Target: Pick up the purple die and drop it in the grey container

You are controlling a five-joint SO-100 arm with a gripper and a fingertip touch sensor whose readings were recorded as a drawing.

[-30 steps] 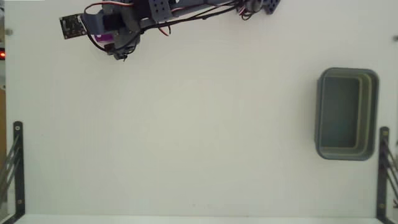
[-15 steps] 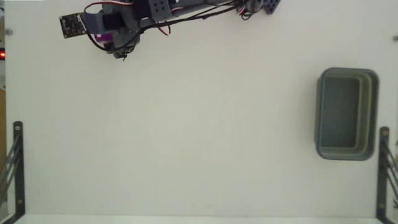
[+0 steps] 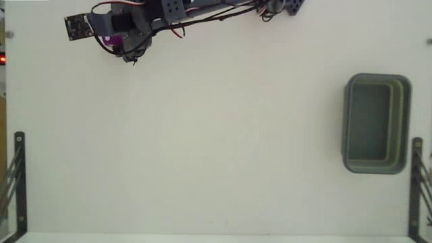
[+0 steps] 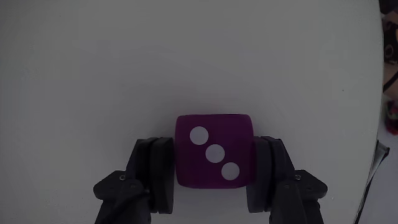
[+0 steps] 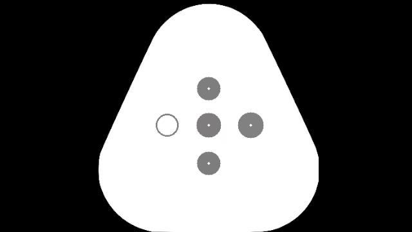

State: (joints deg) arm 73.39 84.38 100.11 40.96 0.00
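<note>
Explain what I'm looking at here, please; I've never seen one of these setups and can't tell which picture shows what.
This is a small robot arm on a white table, with a two-fingered hand for picking things up. The fixed view looks down on the whole table: the arm lies along the top edge, reaching left, with a small black circuit board at its tip. At the right stands the grey container, which looks empty.

The wrist view comes from a camera riding on the arm, looking past the hand. Its two dark fingers sit on either side of the purple die, pressed against it, with the three-dot face towards the camera. In the fixed view the die shows only as a purple patch under the arm, far from the container. Whether it is lifted off the table, I cannot tell.
</note>
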